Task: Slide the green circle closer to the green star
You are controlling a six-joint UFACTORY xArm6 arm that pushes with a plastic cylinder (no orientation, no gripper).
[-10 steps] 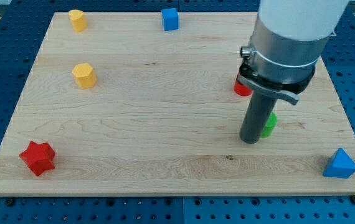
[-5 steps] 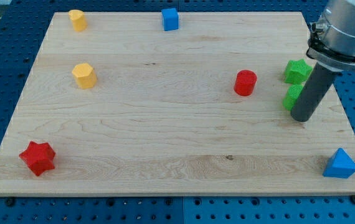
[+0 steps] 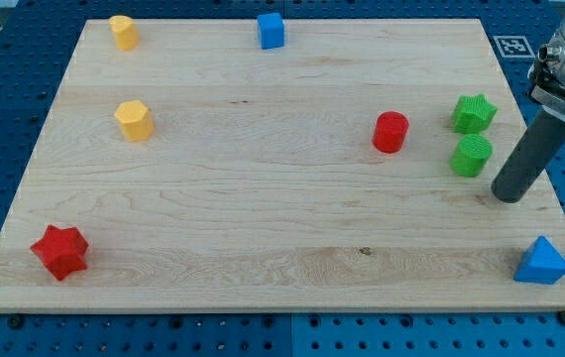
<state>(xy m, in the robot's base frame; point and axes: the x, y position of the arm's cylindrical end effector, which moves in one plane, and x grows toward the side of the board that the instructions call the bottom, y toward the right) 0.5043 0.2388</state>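
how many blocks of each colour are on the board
yellow: 2, one at the view's top left, one below it
blue: 2, cube and triangle
red: 2, star and circle
green: 2, star and circle
total: 8

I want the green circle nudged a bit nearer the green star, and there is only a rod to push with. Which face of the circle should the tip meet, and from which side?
Press on the green circle's lower wall, coming from the view's bottom, since the green star sits just above it. My tip now stands off to its lower right, apart from it. The round wall may slip sideways, so aim at its centre line.
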